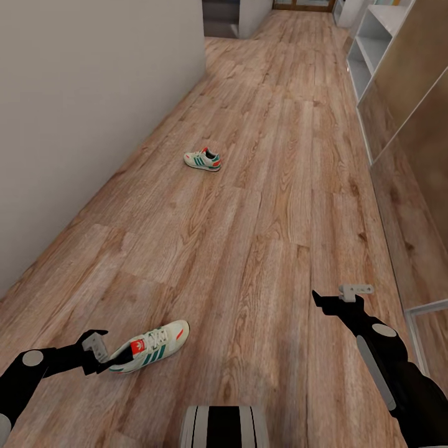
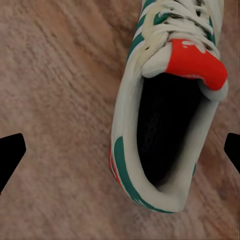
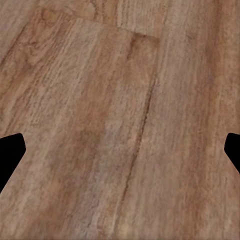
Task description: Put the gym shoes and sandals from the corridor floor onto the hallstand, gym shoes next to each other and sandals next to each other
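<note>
While low over the corridor floor: both arms reach forward, one at each side of the head view.

Left pincer: spread wide, dark fingertips far apart at opposite edges of the left wrist view; clamped on nothing; set at the heel end of the near gym shoe; contact with the shoe cannot be told.

Near gym shoe: lying on the wood planks just ahead of the left pincer; cream-white with green side stripes and a red tongue label; toe pointing away from the pincer, open heel collar facing the wrist camera, between the two fingertips in that view.

Far gym shoe: alone on the floor farther up the corridor, near the plain wall at the left, well apart from the near one; same cream, green and red colouring.

Right pincer: also apart, fingertips at the two edges of the right wrist view with bare plank floor between them; holding nothing, touching nothing.

Right side of corridor: tall wood-toned panels, then a pale white shelf unit farther along.

Far end of corridor: too small to make out.
</note>
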Available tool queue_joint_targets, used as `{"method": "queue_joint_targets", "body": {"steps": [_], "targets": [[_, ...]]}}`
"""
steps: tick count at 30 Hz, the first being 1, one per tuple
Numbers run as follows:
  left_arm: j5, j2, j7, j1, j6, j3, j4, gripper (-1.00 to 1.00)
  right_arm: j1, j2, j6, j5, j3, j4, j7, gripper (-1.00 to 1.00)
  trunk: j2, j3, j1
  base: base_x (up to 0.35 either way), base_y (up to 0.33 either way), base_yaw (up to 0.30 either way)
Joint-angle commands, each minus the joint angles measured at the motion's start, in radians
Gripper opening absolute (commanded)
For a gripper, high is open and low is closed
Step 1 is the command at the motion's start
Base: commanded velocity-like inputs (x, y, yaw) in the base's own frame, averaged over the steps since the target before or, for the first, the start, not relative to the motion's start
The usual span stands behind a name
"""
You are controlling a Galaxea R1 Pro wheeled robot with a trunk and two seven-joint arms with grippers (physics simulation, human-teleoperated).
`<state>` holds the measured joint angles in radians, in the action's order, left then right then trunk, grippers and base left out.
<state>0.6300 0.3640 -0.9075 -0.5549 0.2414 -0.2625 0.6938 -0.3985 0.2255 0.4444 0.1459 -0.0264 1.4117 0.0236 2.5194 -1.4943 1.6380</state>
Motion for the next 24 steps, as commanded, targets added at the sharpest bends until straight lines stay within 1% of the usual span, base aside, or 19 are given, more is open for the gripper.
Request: {"method": "queue_joint_targets", "body": {"steps": [1,11,15,16,21,24], "targets": [[0.015,-0.002,-0.004,0.000,0.012,-0.004,0.001,1.00,0.000,0.000,0.005,0.006,-0.001,0.001,0.002,1.00,0.000,-0.001,0.000,0.000,0.000,0.000],[0.071,-0.006,-0.004,0.000,0.068,0.001,0.002,1.00,0.000,0.000,0.005,0.006,-0.001,0.001,0.002,1.00,0.000,-0.001,0.000,0.000,0.000,0.000],[0.093,-0.007,-0.004,0.001,0.091,0.011,0.003,1.00,0.000,0.000,0.005,0.006,-0.001,0.001,0.002,1.00,0.000,-0.001,0.000,0.000,0.000,0.000],[0.106,-0.007,-0.004,0.001,0.097,0.016,0.002,1.00,0.000,0.000,0.005,0.006,-0.001,0.001,0.002,1.00,0.000,-0.001,0.000,0.000,0.000,0.000],[0.112,-0.007,-0.004,0.001,0.097,0.038,0.001,1.00,0.000,0.000,0.005,0.006,-0.001,0.001,0.002,1.00,0.000,-0.001,0.000,0.000,0.000,0.000],[0.114,-0.006,-0.004,0.001,0.097,0.046,0.001,1.00,0.000,0.000,0.005,0.005,-0.001,0.001,0.002,1.00,0.000,-0.001,0.000,0.000,0.000,0.000]]}}
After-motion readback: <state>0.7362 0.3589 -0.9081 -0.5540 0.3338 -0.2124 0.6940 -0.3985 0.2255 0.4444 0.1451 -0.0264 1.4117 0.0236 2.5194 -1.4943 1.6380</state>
